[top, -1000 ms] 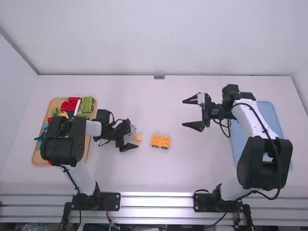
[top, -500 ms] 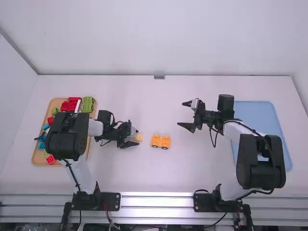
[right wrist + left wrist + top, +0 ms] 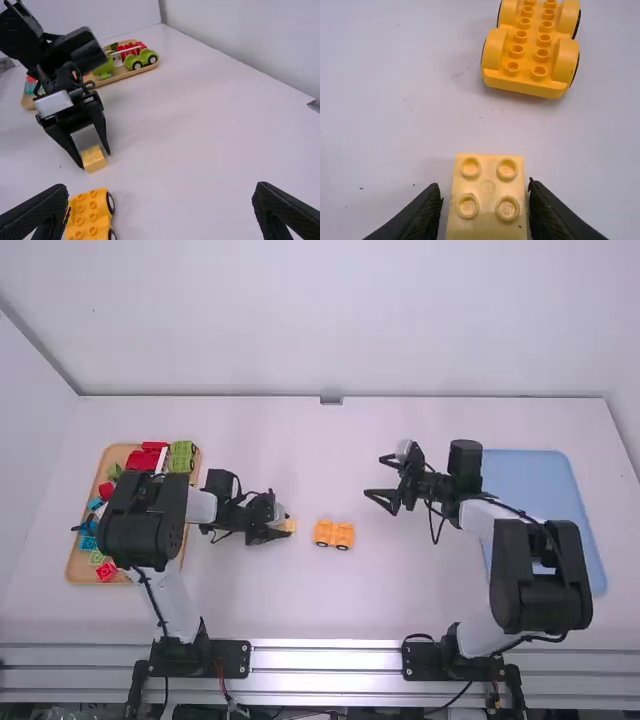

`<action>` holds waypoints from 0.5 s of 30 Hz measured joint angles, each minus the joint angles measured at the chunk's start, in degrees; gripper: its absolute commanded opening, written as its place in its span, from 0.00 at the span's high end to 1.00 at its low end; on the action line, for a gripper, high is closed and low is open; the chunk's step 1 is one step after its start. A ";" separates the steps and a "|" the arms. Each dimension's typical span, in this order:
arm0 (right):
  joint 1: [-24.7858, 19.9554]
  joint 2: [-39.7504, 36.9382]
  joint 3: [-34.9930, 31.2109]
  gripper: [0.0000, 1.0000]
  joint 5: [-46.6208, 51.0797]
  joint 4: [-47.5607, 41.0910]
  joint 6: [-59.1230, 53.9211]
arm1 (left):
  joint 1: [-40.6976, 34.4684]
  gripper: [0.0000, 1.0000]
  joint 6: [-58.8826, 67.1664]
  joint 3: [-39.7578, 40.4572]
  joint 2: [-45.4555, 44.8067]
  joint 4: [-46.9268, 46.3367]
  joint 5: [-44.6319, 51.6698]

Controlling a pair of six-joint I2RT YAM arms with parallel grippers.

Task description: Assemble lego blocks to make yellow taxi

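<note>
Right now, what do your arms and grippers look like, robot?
My left arm and right arm match: white links, big chunky black joints with rounded corners, and thin black cables that loop and curve along them. My left gripper and right gripper are black too, each with two fingers that get narrower toward the tips.

On the table [image 3: 335,615], the left tray [image 3: 75,566] holds bricks [image 3: 107,571], with a car [image 3: 182,456] in its far right corner, while right of that tray lies the block [image 3: 289,525], then, just beside but apart, the base [image 3: 333,534], and well apart at far right the right tray [image 3: 562,480].
</note>
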 measured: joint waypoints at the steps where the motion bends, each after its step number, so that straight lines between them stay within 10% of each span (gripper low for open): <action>1: 0.37 0.00 0.00 0.01 -0.02 0.13 0.20 | 0.02 0.56 -0.04 0.00 0.00 -0.02 -0.02; 7: 2.54 0.00 0.00 0.02 0.00 0.33 0.81 | 0.02 0.75 0.02 0.00 0.00 0.33 -0.13; 15: 2.58 0.00 0.00 0.02 0.17 -2.47 0.55 | 0.02 0.75 1.99 1.40 -0.09 -4.39 -0.50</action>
